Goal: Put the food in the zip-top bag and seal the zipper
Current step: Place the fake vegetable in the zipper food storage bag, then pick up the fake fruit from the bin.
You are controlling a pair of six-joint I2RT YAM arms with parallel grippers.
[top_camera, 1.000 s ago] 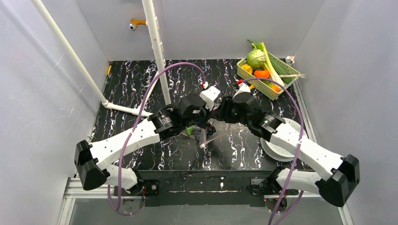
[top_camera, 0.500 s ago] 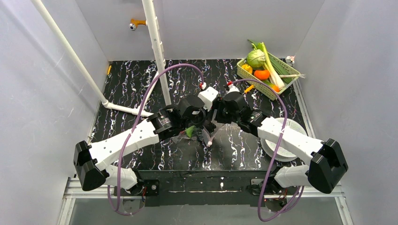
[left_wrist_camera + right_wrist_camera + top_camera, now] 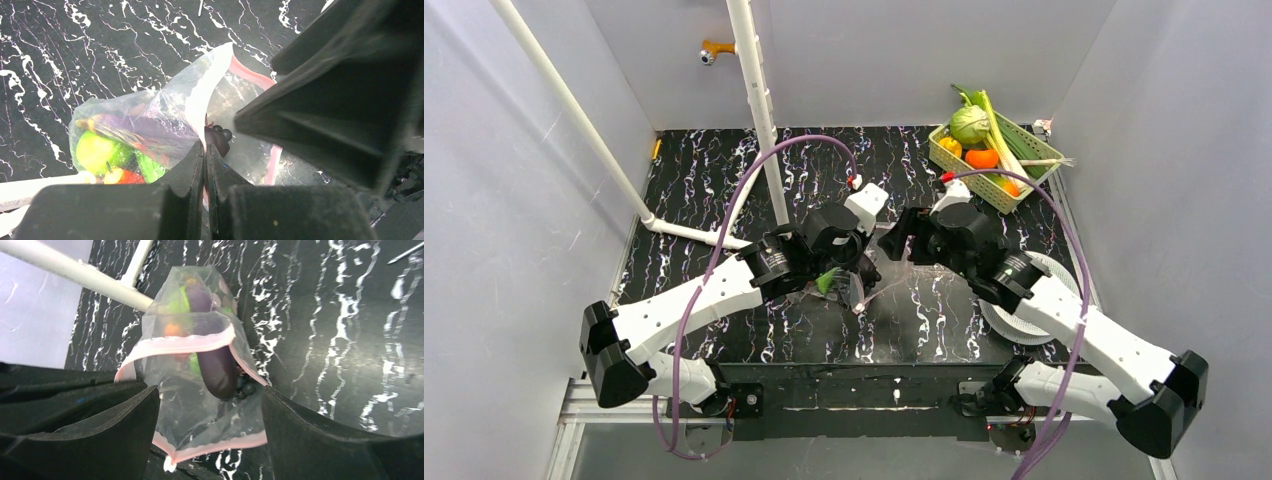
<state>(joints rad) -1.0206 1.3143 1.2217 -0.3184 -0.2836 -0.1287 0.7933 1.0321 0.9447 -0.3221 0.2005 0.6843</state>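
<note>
While left tool (image 3: 205,150) pinches one zip-top bag (image 3: 150,115), right tool (image 3: 210,395) gapes wide; one grape bunch (image 3: 245,387) inside.

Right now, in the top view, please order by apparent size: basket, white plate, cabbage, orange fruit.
1. basket and white plate look alike; the right arm covers part of the plate.
2. cabbage
3. orange fruit, smallest
</note>
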